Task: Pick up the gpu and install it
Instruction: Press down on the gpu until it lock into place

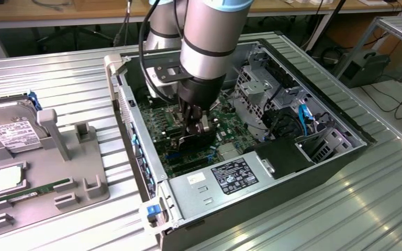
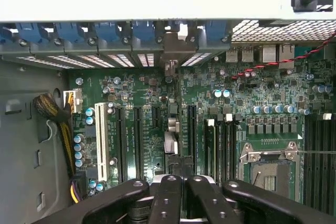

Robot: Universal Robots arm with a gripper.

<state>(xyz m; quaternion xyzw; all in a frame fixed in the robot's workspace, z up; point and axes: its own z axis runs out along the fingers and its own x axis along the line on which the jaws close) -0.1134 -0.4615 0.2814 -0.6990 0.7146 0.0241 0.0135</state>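
Observation:
The open computer case (image 1: pixel 341 151) lies on its side with the green motherboard (image 2: pixel 142 85) exposed. My gripper (image 1: pixel 196 128) reaches down into the case and is shut on the gpu (image 1: pixel 185 142), a thin dark card standing on edge over the expansion slots. In the wrist view the gpu (image 2: pixel 171 137) runs edge-on from my gripper (image 2: pixel 181 178) up to the case's rear wall. Its silvery end bracket (image 2: pixel 172 51) sits at one of the rear slot openings, between the blue latches. The card's lower edge is at the slot; how deep it sits is hidden.
A grey fixture (image 1: pixel 82 180) at the exterior view's left carries a hard drive (image 1: pixel 12 130), a square chip (image 1: pixel 6 178) and a green memory stick (image 1: pixel 30 191). Inside the case are the power supply (image 1: pixel 222 178), drive cage (image 1: pixel 257 86), CPU socket (image 2: pixel 270 166) and yellow cables (image 2: pixel 65 132).

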